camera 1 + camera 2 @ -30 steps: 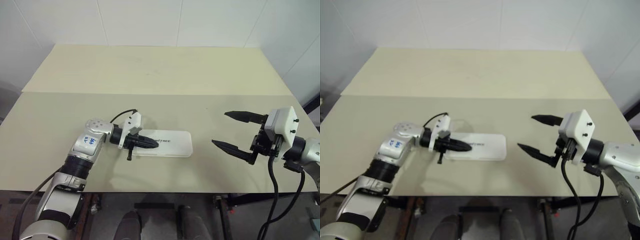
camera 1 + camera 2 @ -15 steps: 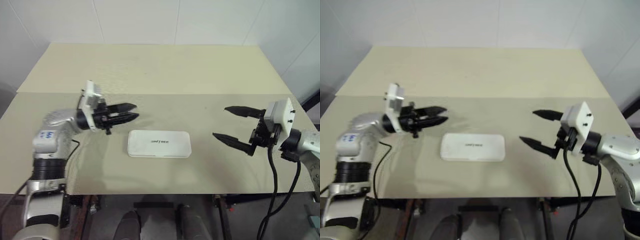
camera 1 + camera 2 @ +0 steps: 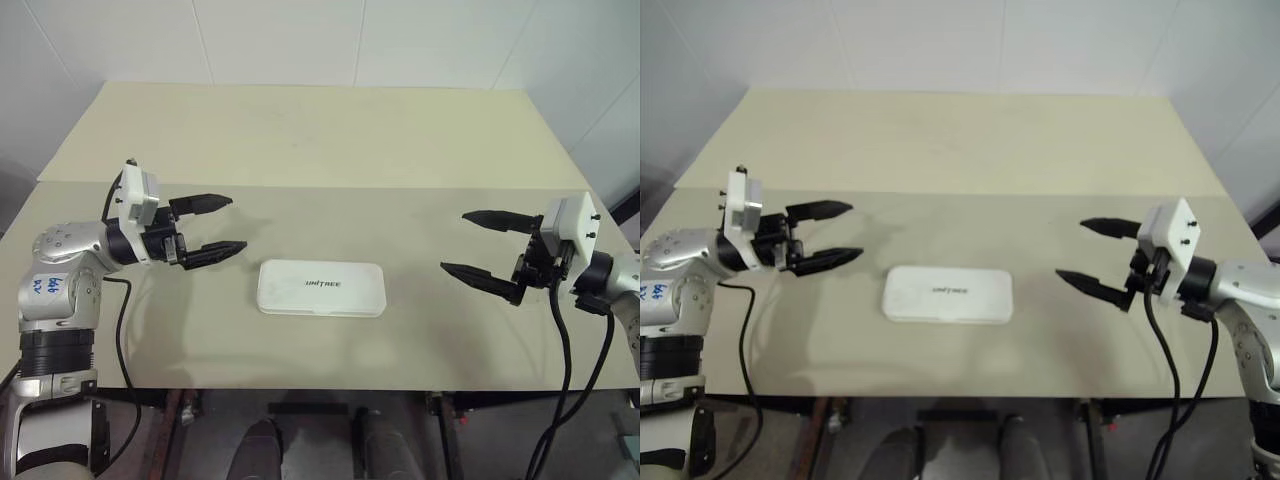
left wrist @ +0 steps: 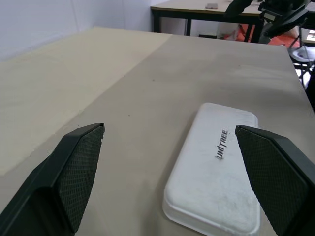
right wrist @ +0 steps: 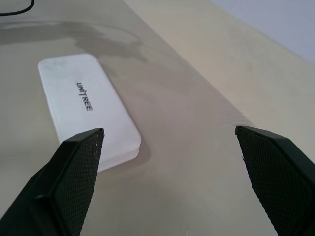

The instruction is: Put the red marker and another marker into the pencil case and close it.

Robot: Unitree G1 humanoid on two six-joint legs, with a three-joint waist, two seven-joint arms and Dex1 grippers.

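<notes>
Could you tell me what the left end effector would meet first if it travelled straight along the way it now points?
Probably nothing: the left end effector hangs open above the table, aimed across it just behind the closed case. Its line runs on towards the right end effector, though depth is unclear.

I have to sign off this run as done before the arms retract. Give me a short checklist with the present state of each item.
1. Case lid shut: ok, it lies flat and closed on the table.
2. Markers inside: cannot tell, the closed lid hides the contents.
3. Left gripper free of the case: ok, open and apart from it.
4. Right gripper free of the case: ok, open and apart from it.
5. Nothing held in either gripper: ok.
</notes>
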